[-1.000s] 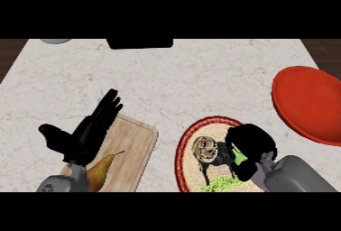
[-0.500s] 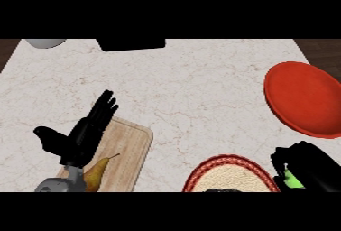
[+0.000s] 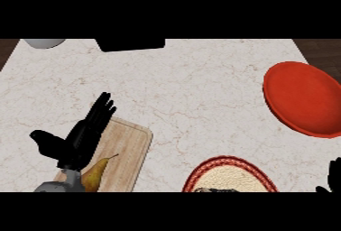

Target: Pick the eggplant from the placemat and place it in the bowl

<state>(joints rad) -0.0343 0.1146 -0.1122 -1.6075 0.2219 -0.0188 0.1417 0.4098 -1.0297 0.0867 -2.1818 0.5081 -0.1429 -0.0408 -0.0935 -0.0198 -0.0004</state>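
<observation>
Resting over the near left part of the marbled table (image 3: 173, 85), the left hand (image 3: 78, 135) is seen with fingers straight and thumb spread, holding nothing. It is placed above a wooden cutting board (image 3: 126, 149), on which a pear (image 3: 96, 170) lies beside the wrist, its stem pointed toward the board's middle. A red bowl (image 3: 301, 97) is set at the table's right edge, well apart from the board. The placemat (image 3: 230, 177), round with a red woven border, is cut off by the near edge of the view, so only its far half is shown; a small dark patch is glimpsed on it at that edge, too little to be identified. The eggplant cannot be made out anywhere. Of the right hand (image 3: 333, 173) only dark fingertips are shown at the near right corner, and whether it is clenched or grasping something cannot be told. A grey vessel (image 3: 45, 43) and a black object (image 3: 131, 44) are placed along the far edge.
</observation>
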